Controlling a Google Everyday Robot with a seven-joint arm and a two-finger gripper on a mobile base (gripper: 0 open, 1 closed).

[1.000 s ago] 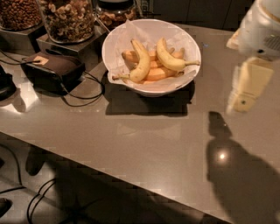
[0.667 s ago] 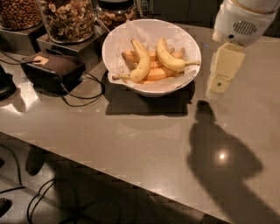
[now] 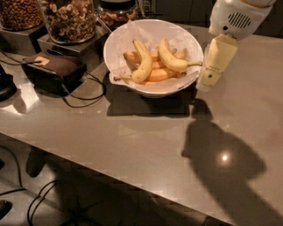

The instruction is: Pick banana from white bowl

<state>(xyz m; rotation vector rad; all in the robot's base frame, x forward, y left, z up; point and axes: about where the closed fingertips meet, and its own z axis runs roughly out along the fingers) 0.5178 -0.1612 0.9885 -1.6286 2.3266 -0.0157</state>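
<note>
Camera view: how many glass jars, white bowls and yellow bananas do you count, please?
Clear glass jars of nuts: 3
Large round white bowl: 1
Curved yellow bananas: 2
Total: 6
Cream gripper hovers beside the bowl's right rim.

The bowl (image 3: 154, 91), a dark box (image 3: 53, 70) and cables (image 3: 84, 106) are carried by the table (image 3: 146, 141), with the gripper (image 3: 212, 66) held beside the bowl.

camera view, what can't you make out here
Gripper, just right of the white bowl: the arm above it is cut off by the top edge.
Orange bananas: mostly hidden under the banana and a slimmer banana, so their count is unclear.
Nut jars: tops cut off by the top edge.
</note>
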